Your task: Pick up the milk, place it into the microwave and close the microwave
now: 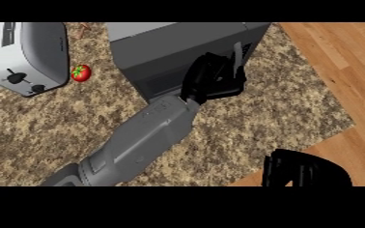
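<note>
**A kitchen, told by its worktop and appliances**

This is a kitchen, seen from steeply above. A speckled brown, stone-patterned counter fills most of the frame. At the upper left stands a pale grey toaster with a black lever and a black knob on its end face. A small red tomato with a green stalk lies just beside it, to its right. A dark grey microwave sits at the upper centre of the counter. Past the counter's edge, down the right side and into the lower right corner, runs a light wood-plank floor — a domestic finish.
</note>
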You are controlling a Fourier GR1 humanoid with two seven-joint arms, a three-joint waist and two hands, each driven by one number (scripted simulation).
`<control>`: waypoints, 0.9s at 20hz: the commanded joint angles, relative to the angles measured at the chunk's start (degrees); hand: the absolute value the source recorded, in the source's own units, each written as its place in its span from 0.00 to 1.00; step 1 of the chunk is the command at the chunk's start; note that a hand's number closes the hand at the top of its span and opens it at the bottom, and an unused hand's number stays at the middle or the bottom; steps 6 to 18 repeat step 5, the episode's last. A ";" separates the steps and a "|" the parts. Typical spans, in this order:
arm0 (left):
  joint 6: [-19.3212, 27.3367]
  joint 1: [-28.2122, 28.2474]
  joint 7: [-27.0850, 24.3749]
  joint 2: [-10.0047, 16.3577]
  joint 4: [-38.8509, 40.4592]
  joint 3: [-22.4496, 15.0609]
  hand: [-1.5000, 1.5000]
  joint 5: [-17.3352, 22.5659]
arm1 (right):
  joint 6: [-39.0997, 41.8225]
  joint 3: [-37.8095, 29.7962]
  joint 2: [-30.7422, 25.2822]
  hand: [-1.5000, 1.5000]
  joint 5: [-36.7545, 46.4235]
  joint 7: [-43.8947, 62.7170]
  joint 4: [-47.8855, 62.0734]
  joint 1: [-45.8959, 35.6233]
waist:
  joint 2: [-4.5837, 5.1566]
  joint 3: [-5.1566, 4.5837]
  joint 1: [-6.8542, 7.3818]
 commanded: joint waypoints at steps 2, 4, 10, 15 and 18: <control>-2.24 4.94 -1.82 2.04 7.89 4.59 1.00 3.56 | -2.55 1.94 1.40 1.00 1.84 0.53 -3.27 2.75 | 0.81 -0.39 2.20; -3.50 5.02 -1.44 2.08 8.83 4.07 1.00 4.07 | -3.65 2.63 1.74 1.00 2.68 0.74 -5.09 4.04 | 0.27 -0.34 2.15; -4.45 4.87 -1.70 2.17 9.02 4.12 1.00 4.34 | -3.94 2.92 1.63 1.00 3.17 1.19 -5.58 4.18 | 0.35 -0.40 2.63; -4.45 4.87 -1.70 2.17 9.02 4.12 1.00 4.34 | -3.94 2.92 1.63 1.00 3.17 1.19 -5.58 4.18 | 0.35 -0.40 2.63; -4.45 4.87 -1.70 2.17 9.02 4.12 1.00 4.34 | -3.94 2.92 1.63 1.00 3.17 1.19 -5.58 4.18 | 0.35 -0.40 2.63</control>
